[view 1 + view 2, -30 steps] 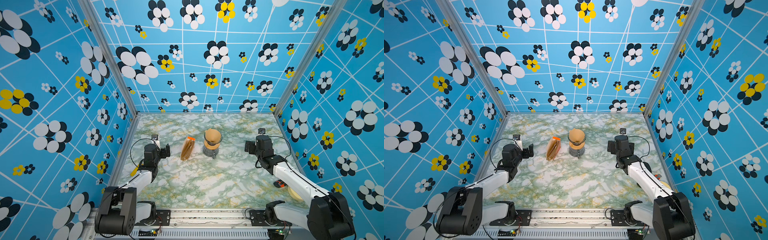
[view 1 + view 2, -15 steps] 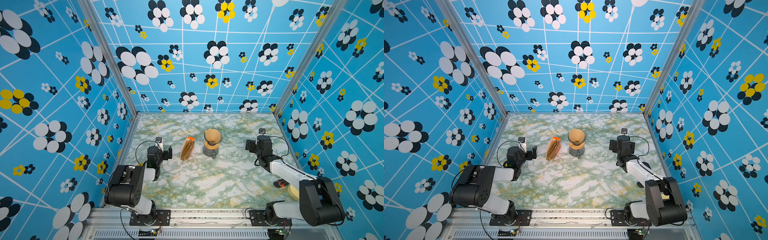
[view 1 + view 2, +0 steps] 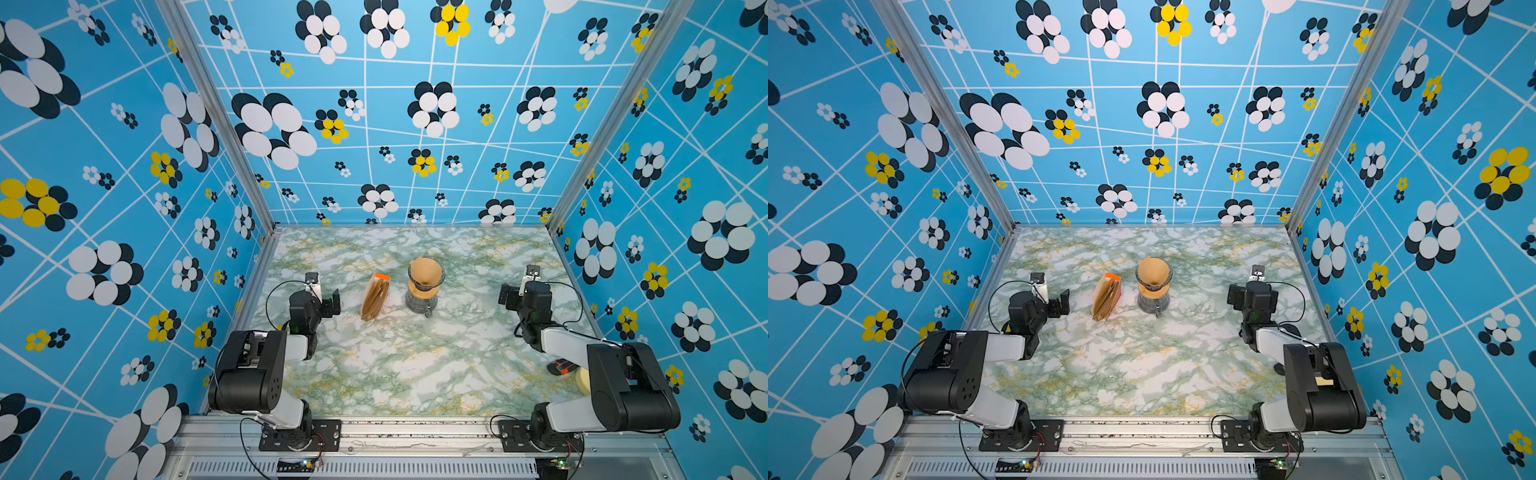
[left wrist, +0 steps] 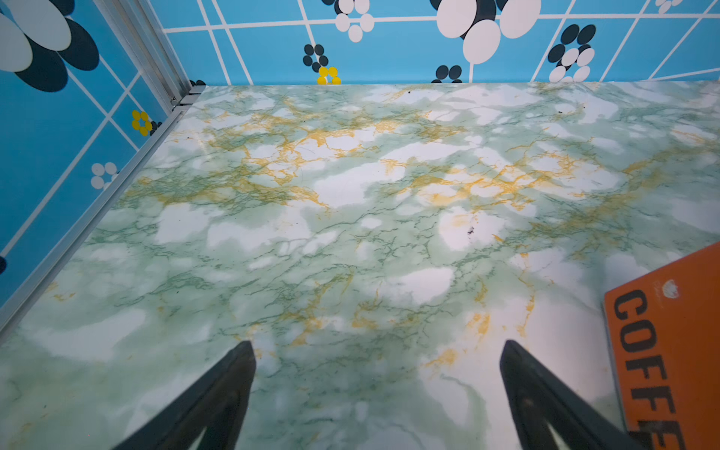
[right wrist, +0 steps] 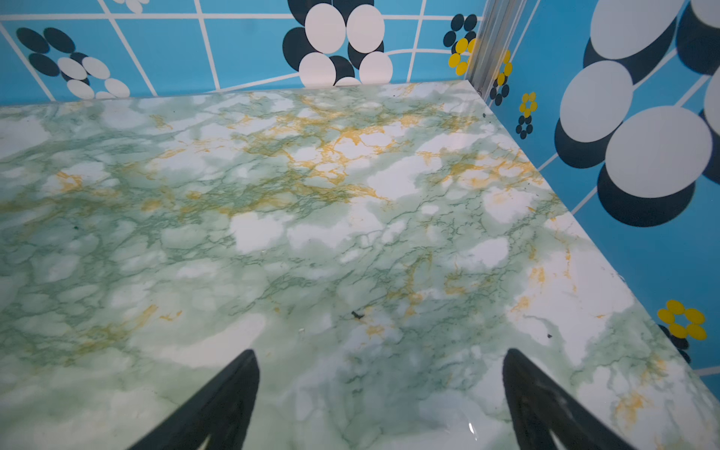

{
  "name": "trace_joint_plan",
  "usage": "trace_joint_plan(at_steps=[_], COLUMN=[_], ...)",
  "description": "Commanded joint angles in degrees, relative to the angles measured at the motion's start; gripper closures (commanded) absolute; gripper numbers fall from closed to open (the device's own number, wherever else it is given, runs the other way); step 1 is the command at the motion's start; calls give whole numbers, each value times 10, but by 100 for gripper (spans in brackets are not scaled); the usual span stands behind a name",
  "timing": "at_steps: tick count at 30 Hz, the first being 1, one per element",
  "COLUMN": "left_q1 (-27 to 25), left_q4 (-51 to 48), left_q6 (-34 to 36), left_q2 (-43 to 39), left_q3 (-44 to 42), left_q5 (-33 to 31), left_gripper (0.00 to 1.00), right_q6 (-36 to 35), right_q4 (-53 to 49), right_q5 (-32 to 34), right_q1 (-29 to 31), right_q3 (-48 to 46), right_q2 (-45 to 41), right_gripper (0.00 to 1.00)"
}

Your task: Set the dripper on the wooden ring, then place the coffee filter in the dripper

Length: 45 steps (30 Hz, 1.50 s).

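Over on the marble table (image 3: 415, 365), the coffee filter (image 3: 424, 268) is sitting in the mouth of the dripper (image 3: 437, 283), its tan paper cone open upward and its rim poking a little above the glass. Both top views show it the same way, filter (image 3: 1153, 270) nested in dripper (image 3: 1167, 283), and the dripper stands upright on a glass jug (image 3: 419, 305) near the middle of the table, toward the back. Just beside it on the left lies the packet of filters (image 3: 375, 297), orange tag at its far end, apart from the jug. The left gripper (image 3: 334, 300) hangs low near that packet without touching it; from the left wrist camera the gripper (image 4: 378, 346) shows its two dark fingers (image 4: 233, 374) spread wide with only bare marble between them, the packet's orange tag (image 4: 670, 350) off to one side. The right gripper (image 3: 506, 296) sits well apart from the jug on the other side, and the right wrist view of the gripper (image 5: 380, 354) tells the same story: fingers (image 5: 526, 385) wide apart, nothing held, just tabletop and the blue flowered wall beyond.
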Motion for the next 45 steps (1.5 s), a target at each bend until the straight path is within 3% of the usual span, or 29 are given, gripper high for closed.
trace_joint_plan(at_steps=[1,5,14,31,37,40,45], left_q1=[-3,-4,-4,-5,-5,-5,-6], left_q4=[10,10,11,11,12,12,12], left_q6=[-4,-4,-4,-3,-3,-3,-3], left_q2=[2,2,2,2,2,2,2], left_q3=[10,10,9,9,9,9,9], left_q5=[-1,-3,-3,-4,-5,-5,-5], left_gripper=[1,1,1,1,1,1,1], right_q6=[3,1,-12,-8,-29,-53,-8], right_q4=[99,165,172,161,277,236,223], right_q5=[-43,-59,-112,-91,-138,-200,-81], right_q1=[-13,-15,-20,-20,-20,-19,-19], right_q3=[-21,-43,-45,-40,-103,-81,-69], right_q2=[18,53,56,54,53,54,59], right_gripper=[1,1,1,1,1,1,1])
